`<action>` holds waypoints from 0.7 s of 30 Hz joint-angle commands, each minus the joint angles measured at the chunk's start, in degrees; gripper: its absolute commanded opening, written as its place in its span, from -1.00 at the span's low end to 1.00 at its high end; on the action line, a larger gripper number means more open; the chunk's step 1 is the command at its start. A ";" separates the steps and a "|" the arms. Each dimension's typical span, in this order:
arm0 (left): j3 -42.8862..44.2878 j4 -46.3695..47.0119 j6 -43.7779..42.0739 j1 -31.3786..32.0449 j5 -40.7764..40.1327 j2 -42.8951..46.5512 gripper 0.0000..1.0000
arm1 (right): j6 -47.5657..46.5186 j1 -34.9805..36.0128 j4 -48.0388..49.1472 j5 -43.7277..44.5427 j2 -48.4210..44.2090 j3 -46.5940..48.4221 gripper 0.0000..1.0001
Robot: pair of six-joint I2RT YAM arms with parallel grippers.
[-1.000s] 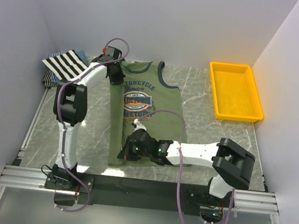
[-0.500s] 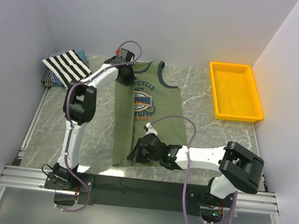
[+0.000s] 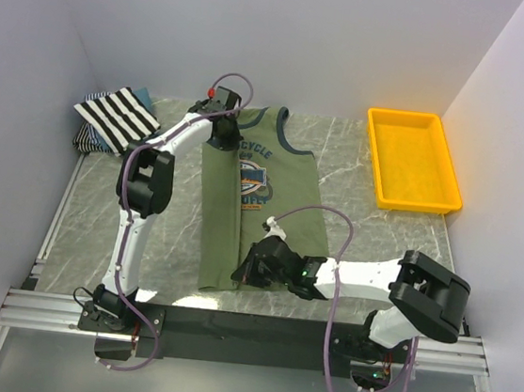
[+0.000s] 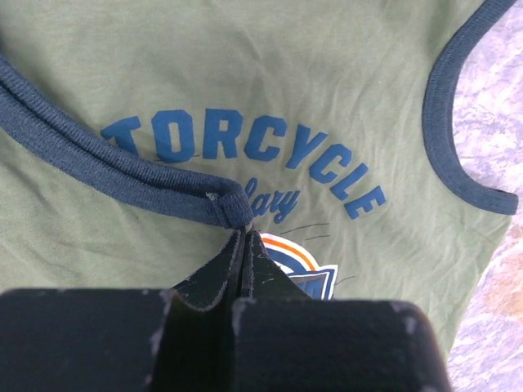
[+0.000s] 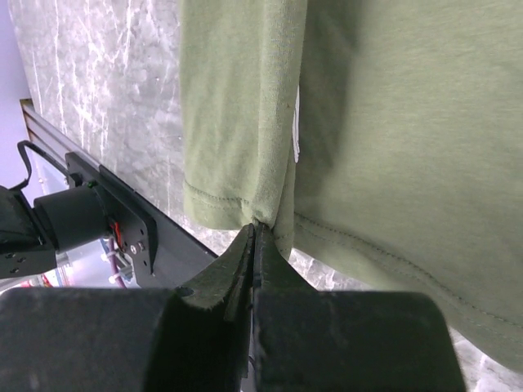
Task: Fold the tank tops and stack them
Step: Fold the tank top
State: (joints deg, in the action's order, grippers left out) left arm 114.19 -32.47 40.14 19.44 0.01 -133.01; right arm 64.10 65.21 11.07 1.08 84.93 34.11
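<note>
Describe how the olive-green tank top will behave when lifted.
Probably floppy: the tank top doubles over where the left hand and right hand pinch it. Likely light: fingertip pinches alone hold it. Its wrinkles suggest it bunches easily.

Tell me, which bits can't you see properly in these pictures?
1. Top view: the folded-over flap and the left gripper cover the start of the print on the green tank top.
2. Left wrist view: the gripper's body hides the lower half of the print.
3. Top view: the striped top covers most of the bluish one.
4. Right wrist view: the right gripper blocks whatever lies along the bottom edge.
</note>
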 commanded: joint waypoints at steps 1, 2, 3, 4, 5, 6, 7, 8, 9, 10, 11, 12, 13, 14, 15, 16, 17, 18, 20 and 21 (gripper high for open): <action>3.49 1.09 0.64 0.68 -1.15 -0.23 -0.99 | 0.59 -0.35 1.50 1.38 -2.66 -0.97 -1.00; 3.93 1.00 0.64 0.86 -1.15 -0.49 -0.99 | 0.59 -0.43 1.58 1.47 -2.83 -1.32 -1.00; 4.11 1.00 0.64 0.95 -1.15 -0.58 -0.99 | 0.59 -0.61 1.59 1.55 -3.01 -1.50 -1.00; 4.20 1.00 0.64 1.12 -1.15 -0.67 -0.99 | 0.77 -0.61 1.59 1.55 -3.19 -1.67 -1.00; 4.37 0.92 0.64 1.39 -1.24 -0.85 -0.99 | 0.85 -0.61 1.67 1.55 -3.19 -2.11 -1.00; 4.46 0.92 0.64 1.48 -1.24 -0.93 -0.99 | 0.86 -0.78 1.76 1.55 -3.36 -2.29 -1.00; 4.55 0.92 0.64 1.56 -1.24 -1.02 -0.99 | 1.03 -0.70 1.85 1.73 -3.54 -2.47 -1.00; 4.64 0.92 0.64 1.74 -1.15 -1.20 -0.99 | 1.21 -0.79 2.02 1.64 -3.71 -2.99 -1.00; 4.90 0.92 0.64 1.83 -1.15 -1.29 -0.99 | 1.21 -0.87 1.94 1.73 -3.98 -3.26 -1.00; 4.90 0.92 0.64 1.83 -1.15 -1.37 -0.99 | 1.29 -0.87 1.94 1.82 -4.15 -3.35 -1.00; 4.90 1.00 0.73 2.00 -0.98 -1.55 -0.99 | 1.38 -0.96 1.85 1.99 -4.41 -3.78 -1.00; 4.99 1.09 0.73 2.09 -0.89 -1.72 -0.99 | 1.56 -1.05 1.94 1.99 -4.59 -4.05 -1.00; 5.08 1.09 0.64 2.18 -0.89 -1.90 -0.99 | 1.65 -1.05 1.94 2.17 -4.85 -4.22 -1.00; 5.42 1.00 0.82 2.35 -0.98 -2.25 -0.99 | 1.73 -1.14 1.94 2.17 -4.94 -4.57 -1.00; 5.43 1.00 0.82 2.36 -0.98 -2.51 -0.99 | 1.73 -1.31 1.76 2.17 -4.94 -4.66 -1.00; 5.43 1.09 0.82 2.44 -0.98 -2.78 -0.99 | 1.73 -1.31 1.67 2.34 -5.03 -4.84 -1.00; 5.34 1.09 0.90 2.44 -0.89 -3.13 -0.99 | 1.73 -1.49 1.50 2.43 -5.21 -4.84 -1.00; 5.43 1.18 0.90 2.44 -0.89 -3.31 -0.99 | 1.82 -1.49 1.32 2.69 -5.30 -4.93 -1.00; 5.08 1.44 0.73 2.44 -0.80 -3.75 -0.99 | 1.82 -1.58 0.80 2.87 -5.65 -5.10 -1.00; 4.90 1.53 0.73 2.44 -0.80 -3.75 -0.99 | 1.91 -1.66 0.79 3.05 -6.00 -5.19 -1.00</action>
State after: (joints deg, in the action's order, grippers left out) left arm 117.10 -32.64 40.18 21.65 -0.08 -136.81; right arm 65.19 63.94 11.44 2.48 80.99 29.54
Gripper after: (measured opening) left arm 0.012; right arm 0.008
